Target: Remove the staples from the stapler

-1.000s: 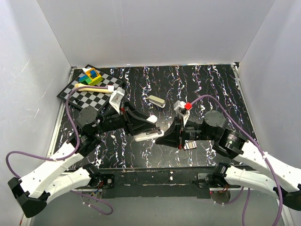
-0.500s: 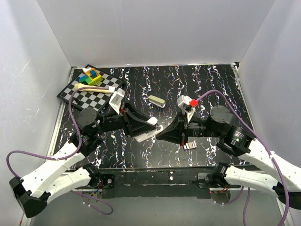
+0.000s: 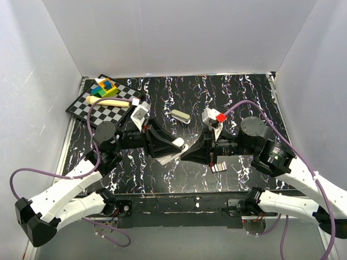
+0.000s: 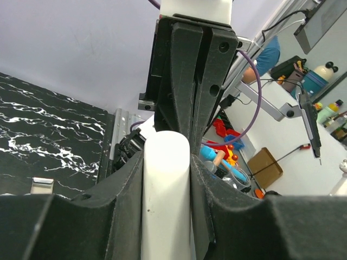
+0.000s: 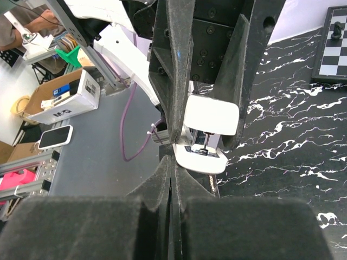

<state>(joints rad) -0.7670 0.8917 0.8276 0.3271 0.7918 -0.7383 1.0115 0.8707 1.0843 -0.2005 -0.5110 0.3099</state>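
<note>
Your left pincer is clamped across the stapler, holding it above the middle of the desk, while your right pincer is closed finger to finger with its tips at the stapler's open end. Expect a light, stiff, slick plastic bar that may twist, so grip its long sides. Its lower tray shows a dark channel; whether staples lie inside is too small to tell.

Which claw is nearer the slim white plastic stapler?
Left. The left claw is clamped around the stapler; the right claw is shut, tips just beside its open end.
</note>
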